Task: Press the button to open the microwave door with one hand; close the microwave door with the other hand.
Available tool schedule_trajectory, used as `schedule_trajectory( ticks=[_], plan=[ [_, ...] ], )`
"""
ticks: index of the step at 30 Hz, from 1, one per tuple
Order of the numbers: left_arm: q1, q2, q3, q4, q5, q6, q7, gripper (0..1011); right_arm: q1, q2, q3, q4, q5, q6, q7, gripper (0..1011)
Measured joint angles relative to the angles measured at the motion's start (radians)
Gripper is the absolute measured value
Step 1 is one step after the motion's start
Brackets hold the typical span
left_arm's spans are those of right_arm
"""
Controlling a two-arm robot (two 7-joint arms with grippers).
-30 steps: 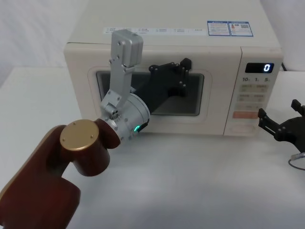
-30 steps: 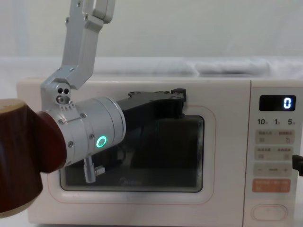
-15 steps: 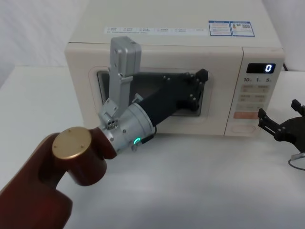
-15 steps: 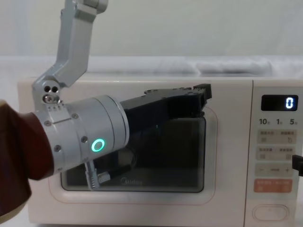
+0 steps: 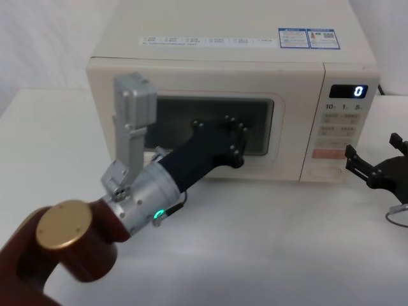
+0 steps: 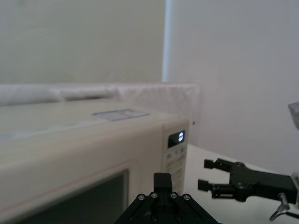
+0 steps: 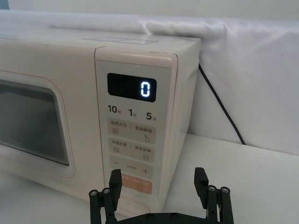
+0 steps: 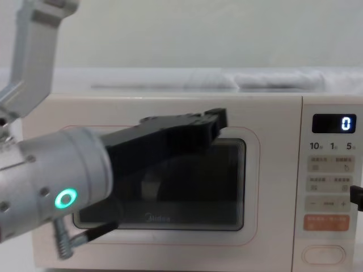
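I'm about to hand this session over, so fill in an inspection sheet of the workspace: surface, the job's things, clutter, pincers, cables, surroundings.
Surface: white table, bare in front of the microwave.
Job's things: microwave door looks closed, flush with the front; button at the foot of the control panel, untouched; display reads 0.
Clutter: nothing seen.
Pincers: left pincer in front of the door window, contact not clear; right pincer open, off the panel, level with the orange key.
Cables: black cord running down behind the microwave; a thin wire loop by the right pincer.
Surroundings: white cloth backdrop.
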Motion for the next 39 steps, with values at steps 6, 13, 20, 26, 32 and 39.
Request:
schedule_trajectory(
  ticks=[6,13,20,26,32,39],
  plan=[
    [0.087,0.029,-0.032,-0.058,0.02,-0.011,0.065,0,0.0,0.0,0.0,0.0,0.0,0.0,0.0,1002],
    [0.199,0.037,-0.089,-0.106,0.074,-0.032,0.158,0,0.0,0.0,0.0,0.0,0.0,0.0,0.0,1002],
    [0.311,0.023,-0.165,-0.132,0.119,-0.065,0.252,0,0.0,0.0,0.0,0.0,0.0,0.0,0.0,1002],
    [0.373,0.005,-0.223,-0.138,0.15,-0.088,0.311,0,0.0,0.0,0.0,0.0,0.0,0.0,0.0,1002],
    [0.412,-0.015,-0.277,-0.133,0.174,-0.11,0.354,0,0.0,0.0,0.0,0.0,0.0,0.0,0.0,1002],
    [0.444,-0.037,-0.33,-0.116,0.176,-0.127,0.374,0,0.0,0.0,0.0,0.0,0.0,0.0,0.0,1002]
  ],
)
